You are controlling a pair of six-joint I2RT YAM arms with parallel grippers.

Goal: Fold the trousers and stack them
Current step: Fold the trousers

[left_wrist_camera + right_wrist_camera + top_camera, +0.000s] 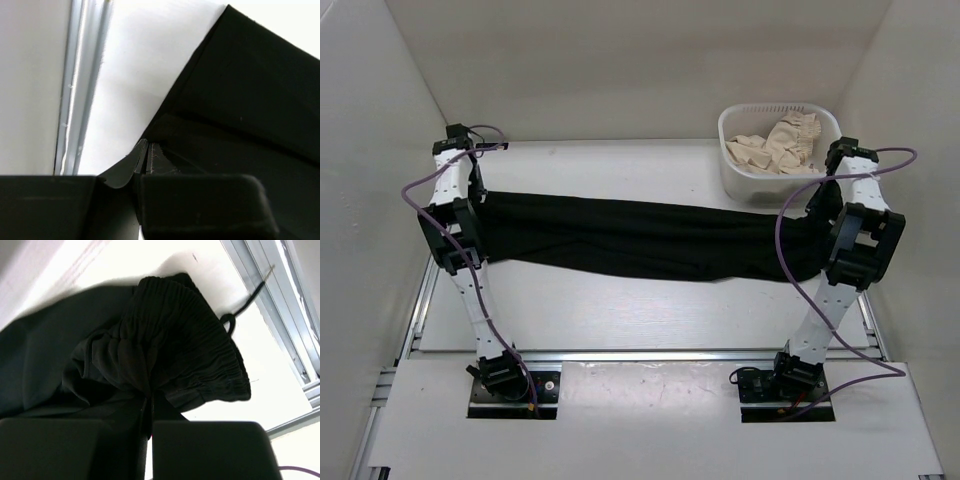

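Both grippers were clenched on cloth. The left gripper (pixel 145 159) had its fingertips pinched tight on a thin edge of the plain black long-legged trousers of soft matte fabric (pixel 240 110). The right gripper (pixel 149 407) was nipped shut on a bunch of the same fabric just below the ribbed, gathered waistband (pixel 200 340). From the overhead camera the trousers (pixel 640 240) ran as one long dark band across the white table (pixel 620 310), stretched from one arm to the other and sagging a little toward the near side. Whether the lowest fold touched the table I could not tell. That view hid the fingertips themselves behind the wrists, so only the wrist cameras showed the grips. The left wrist view gave a flat, smooth sheet of cloth slanting away from the jaws, with the silver side rail (pixel 80 100) beside it. The right wrist view gave what neither of the others did: the crumpled elastic waist folded over itself and a thin black drawstring loop (pixel 235 315) poking out toward the metal rail (pixel 280 315). Only the overhead view took in the white slatted plastic basket (pixel 750 190) at the far right corner, just behind the trousers' right end, with beige frilled garments (pixel 780 145) heaped inside it.
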